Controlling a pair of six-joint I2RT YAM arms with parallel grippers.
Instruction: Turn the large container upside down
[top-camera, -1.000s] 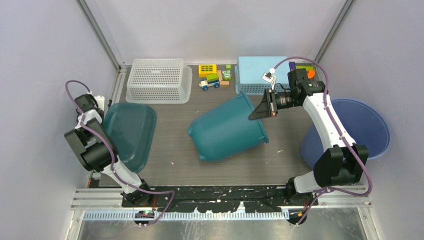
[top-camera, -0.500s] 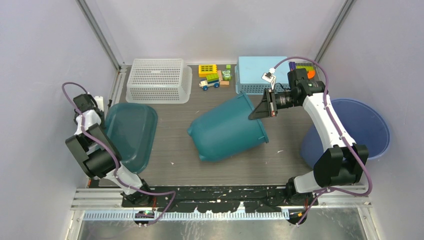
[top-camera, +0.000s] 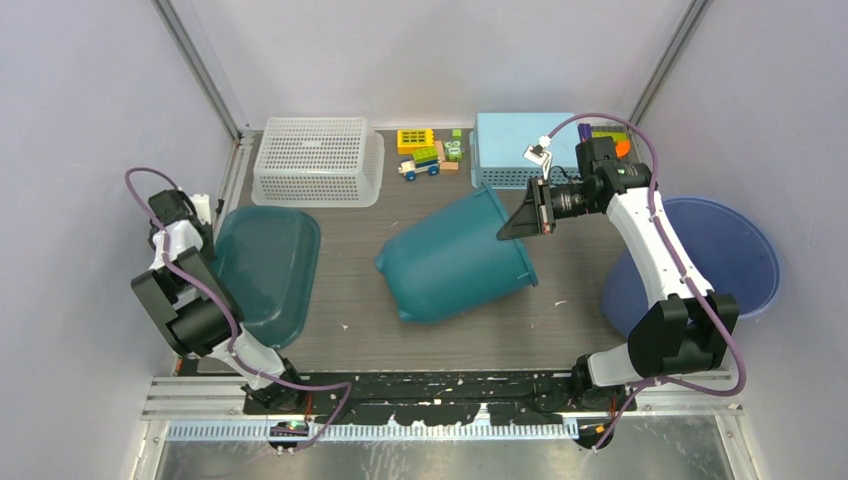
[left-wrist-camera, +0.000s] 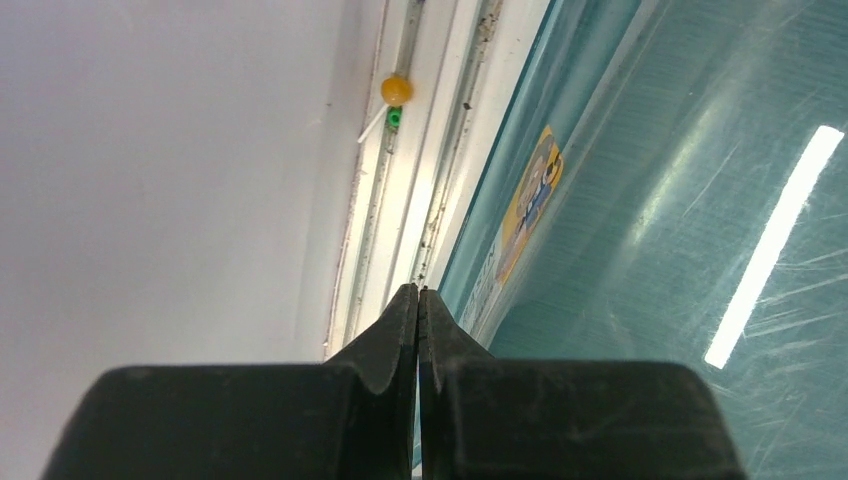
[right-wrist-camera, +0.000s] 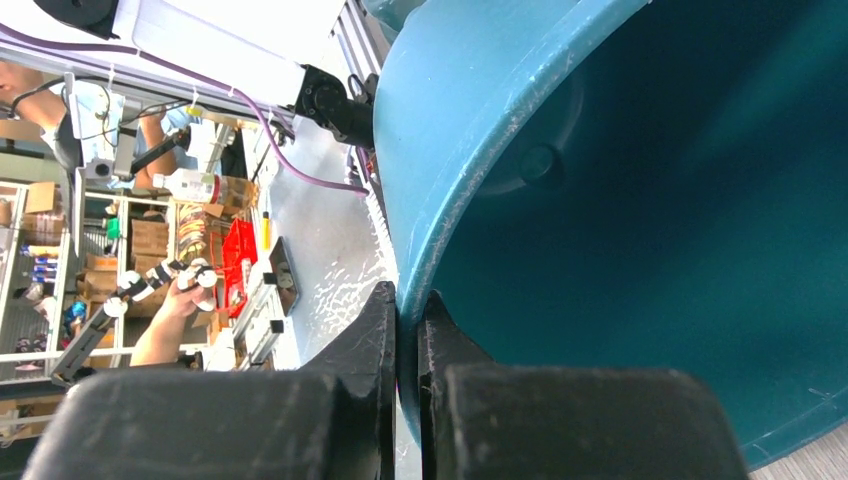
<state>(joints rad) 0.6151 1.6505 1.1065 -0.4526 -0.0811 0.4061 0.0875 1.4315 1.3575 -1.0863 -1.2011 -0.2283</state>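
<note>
The large container, a teal bucket, lies tilted on its side mid-table, its mouth toward the right. My right gripper is shut on its upper rim. In the right wrist view the rim of the bucket runs between the two black fingers of that gripper, one outside and one inside. My left gripper is shut with nothing between its tips, right beside the wall of a translucent teal tub at the table's left edge.
A white mesh basket and a light blue basket stand at the back, with toy bricks between them. A blue bucket sits at the right, behind my right arm. Grey walls close in on both sides.
The left gripper has shifted a little to the right and the teal tub has slid slightly to the right. The right arm and the bucket have not moved.
</note>
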